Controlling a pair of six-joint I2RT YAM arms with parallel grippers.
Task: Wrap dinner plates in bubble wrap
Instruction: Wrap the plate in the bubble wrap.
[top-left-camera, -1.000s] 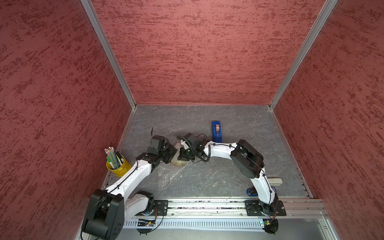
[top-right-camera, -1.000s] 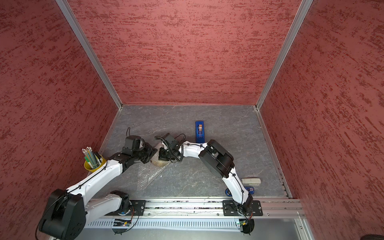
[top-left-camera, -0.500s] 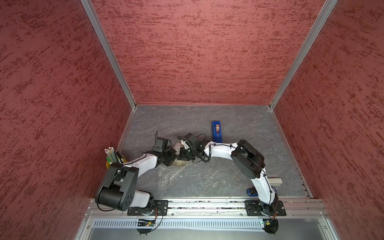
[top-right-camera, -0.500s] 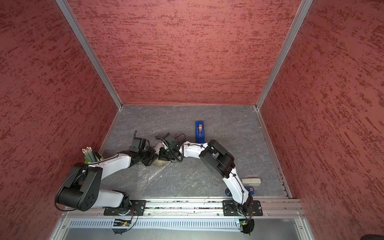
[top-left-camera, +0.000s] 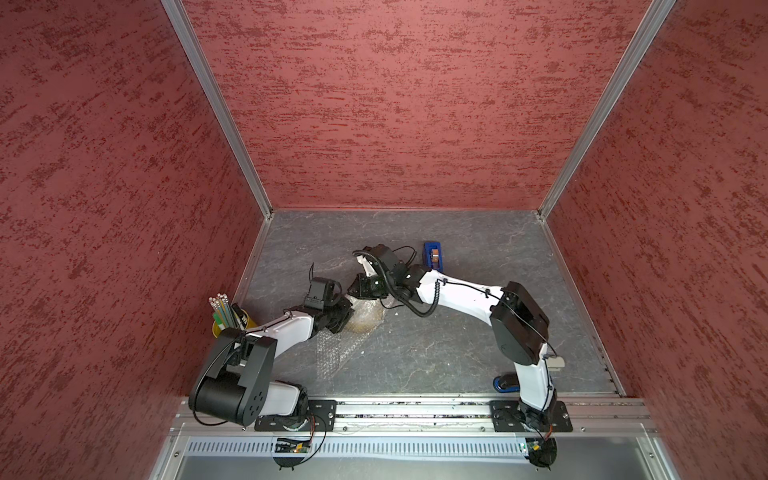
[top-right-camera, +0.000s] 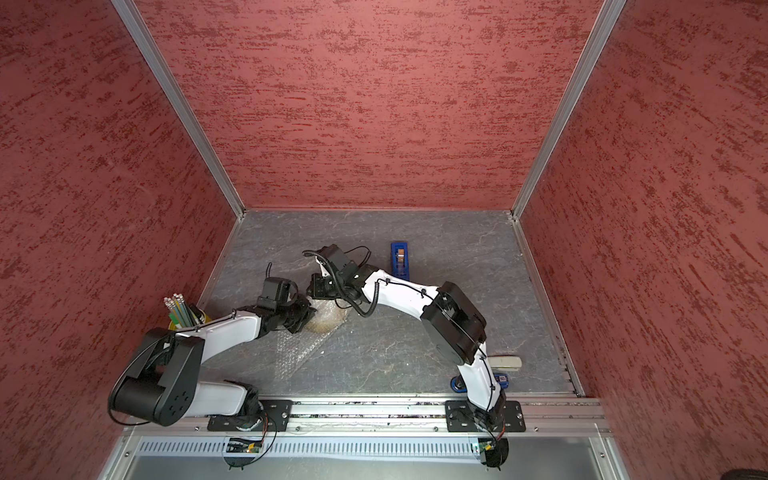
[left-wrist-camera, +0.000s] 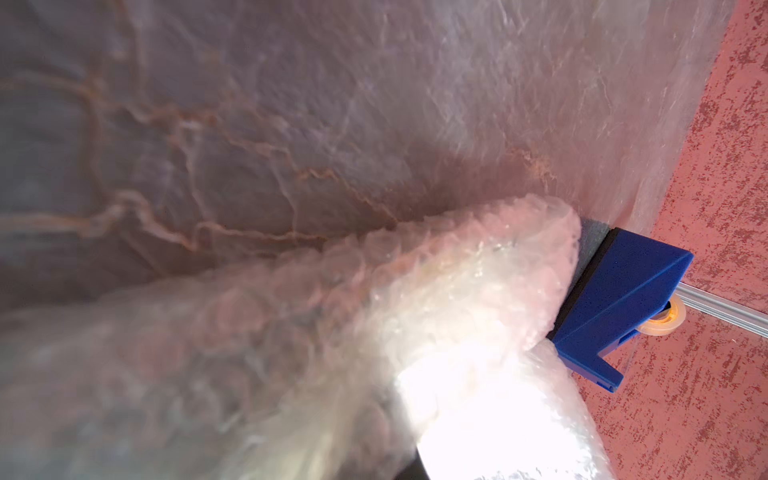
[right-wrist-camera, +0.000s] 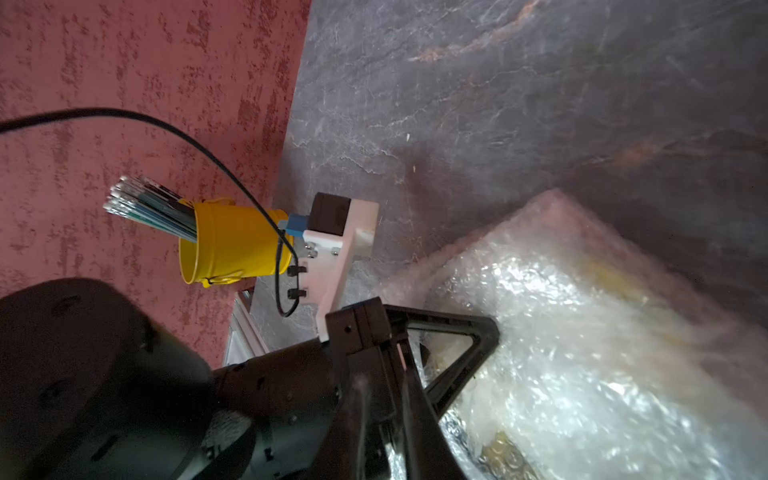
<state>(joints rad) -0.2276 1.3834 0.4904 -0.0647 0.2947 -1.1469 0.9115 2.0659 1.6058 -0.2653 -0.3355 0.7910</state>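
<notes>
Plate (top-left-camera: 368, 320), yellow, bundled under wrap (top-left-camera: 332, 357) on table (top-left-camera: 457, 357), just ahead of left claw (top-left-camera: 341, 318), pressed together on a wrap fold. Right claw (top-left-camera: 360, 289) just beside bundle's opposite edge; slightly open; closing or not, cannot tell. Likely best: pull fold taut across, without dragging plate.

1. Robot test booth in a lab: red textured wall panels (top-left-camera: 395, 104) joined by aluminium profiles (top-left-camera: 216, 108).
2. Grey stone-patterned tabletop (top-left-camera: 478, 249), with left arm (top-left-camera: 291, 330) and right arm (top-left-camera: 465, 295) bolted to an aluminium rail (top-left-camera: 415, 409).
3. Office props only: pencil cup (right-wrist-camera: 232, 245), tape dispenser (top-left-camera: 433, 257), stapler (top-right-camera: 505, 362).
</notes>
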